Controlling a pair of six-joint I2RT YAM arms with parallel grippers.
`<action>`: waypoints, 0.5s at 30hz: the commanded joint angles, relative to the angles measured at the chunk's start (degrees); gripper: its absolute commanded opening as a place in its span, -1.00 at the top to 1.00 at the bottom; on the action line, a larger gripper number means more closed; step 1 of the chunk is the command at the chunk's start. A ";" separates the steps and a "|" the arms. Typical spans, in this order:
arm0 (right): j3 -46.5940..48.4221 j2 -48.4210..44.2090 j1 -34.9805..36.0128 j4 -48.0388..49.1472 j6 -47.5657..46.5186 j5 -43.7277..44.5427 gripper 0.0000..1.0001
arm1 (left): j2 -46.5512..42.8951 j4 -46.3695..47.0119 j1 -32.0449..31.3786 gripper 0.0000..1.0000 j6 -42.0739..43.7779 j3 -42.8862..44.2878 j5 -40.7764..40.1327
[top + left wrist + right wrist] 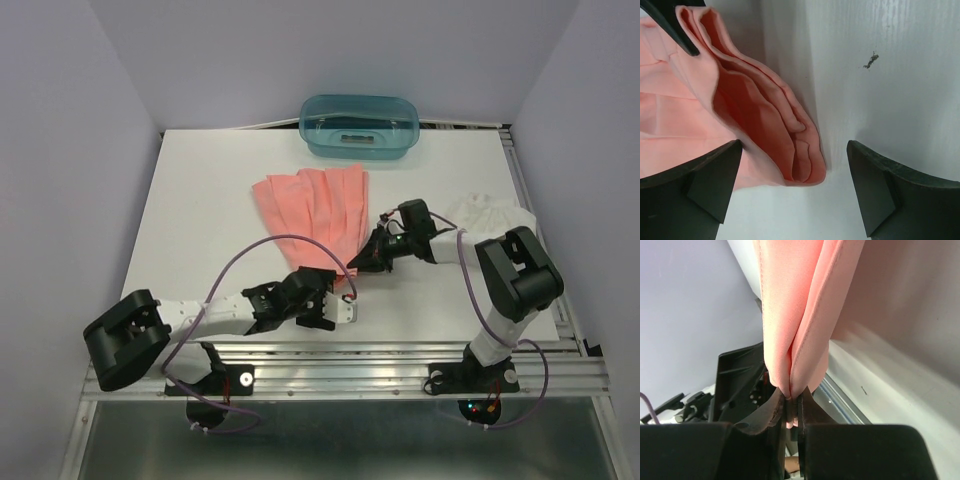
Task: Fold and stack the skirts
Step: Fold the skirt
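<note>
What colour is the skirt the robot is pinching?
The skirt is salmon pink, clearest from the top camera.

We see a teal translucent tub at the far edge of the white table, near the back wall. A metal rail runs along the table's near edge, and we spot a small dark speck on the tabletop.
</note>
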 commanded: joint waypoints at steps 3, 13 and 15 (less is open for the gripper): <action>0.48 -1.46 -0.05 2.89 4.85 -2.95 0.99 | 4.27 7.24 -0.31 -0.96 -4.32 1.30 -5.07; -1.80 -2.43 -0.05 6.49 10.47 -3.83 0.99 | 9.55 9.87 -0.31 -0.54 -10.12 1.92 -7.44; -2.33 -2.60 -0.05 6.84 11.26 -4.01 0.99 | 10.17 10.49 -0.31 -0.41 -11.08 1.57 -9.28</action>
